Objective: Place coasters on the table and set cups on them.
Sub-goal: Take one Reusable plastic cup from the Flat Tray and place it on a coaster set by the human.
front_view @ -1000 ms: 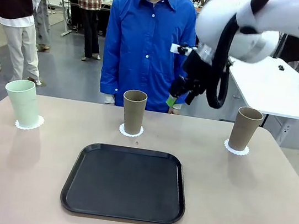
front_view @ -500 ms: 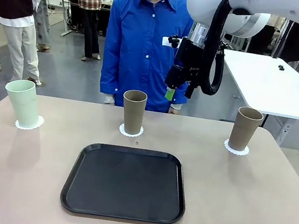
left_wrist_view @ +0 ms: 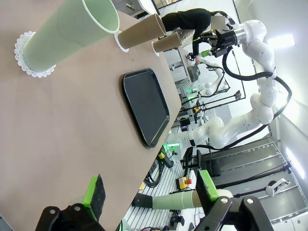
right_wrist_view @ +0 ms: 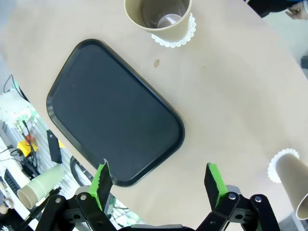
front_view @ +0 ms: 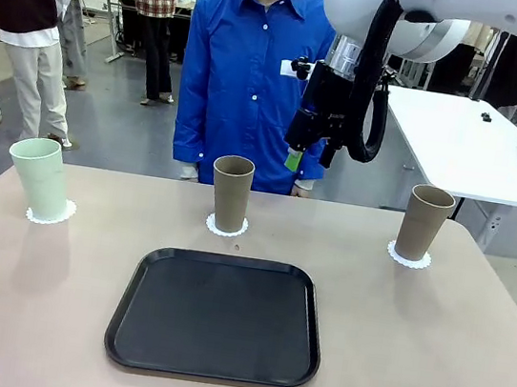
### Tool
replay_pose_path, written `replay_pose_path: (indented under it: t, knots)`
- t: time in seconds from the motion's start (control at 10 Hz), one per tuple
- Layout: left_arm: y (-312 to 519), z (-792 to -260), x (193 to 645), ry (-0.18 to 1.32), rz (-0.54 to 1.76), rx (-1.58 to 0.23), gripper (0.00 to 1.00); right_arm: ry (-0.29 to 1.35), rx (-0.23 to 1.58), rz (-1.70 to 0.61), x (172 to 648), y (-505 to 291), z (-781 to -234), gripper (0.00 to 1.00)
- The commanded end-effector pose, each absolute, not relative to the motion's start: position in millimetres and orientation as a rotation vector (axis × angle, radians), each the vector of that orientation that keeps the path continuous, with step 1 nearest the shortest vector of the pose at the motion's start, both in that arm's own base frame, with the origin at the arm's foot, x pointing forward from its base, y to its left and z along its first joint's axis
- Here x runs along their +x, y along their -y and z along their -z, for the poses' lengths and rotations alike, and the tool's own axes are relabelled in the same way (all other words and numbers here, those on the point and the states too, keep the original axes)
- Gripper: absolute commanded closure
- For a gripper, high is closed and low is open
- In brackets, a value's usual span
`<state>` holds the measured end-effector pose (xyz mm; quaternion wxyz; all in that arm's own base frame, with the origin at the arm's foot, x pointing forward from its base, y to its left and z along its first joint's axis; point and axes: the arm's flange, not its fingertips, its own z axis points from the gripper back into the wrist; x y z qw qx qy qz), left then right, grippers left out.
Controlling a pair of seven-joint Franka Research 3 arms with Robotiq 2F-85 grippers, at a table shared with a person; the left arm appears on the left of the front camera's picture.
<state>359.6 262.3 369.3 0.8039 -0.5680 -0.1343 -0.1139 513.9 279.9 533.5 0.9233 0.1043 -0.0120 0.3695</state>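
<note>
Right pincer (front_view: 306,156) hung high over the desk's (front_view: 429,352) far middle, pointing down, jaws wide and empty, left pincer (left_wrist_view: 151,195) wide, well above the near-left edge

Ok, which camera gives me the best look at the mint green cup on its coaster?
The left wrist view: the mint green cup looms large and close, its coaster showing at the base. The front view shows it small, upright at the table's far left edge.

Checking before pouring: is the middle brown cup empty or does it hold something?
Empty. The right wrist view looks straight down into the middle brown cup and shows its bare bottom; it stands upright on its coaster.
</note>
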Motion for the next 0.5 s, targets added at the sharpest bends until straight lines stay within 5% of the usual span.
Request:
replay_pose_path:
  t: [0.0, 0.4]
  knots:
    - [-263.6, -371.0, 358.6, 0.292, 0.241, -1.214, 0.0, 0.035, 0.233, -0.756, 509.3, -276.8, -529.6, 0.0]
    - [-263.6, -371.0, 358.6, 0.292, 0.241, -1.214, 0.0, 0.035, 0.233, -0.756, 509.3, -276.8, -529.6, 0.0]
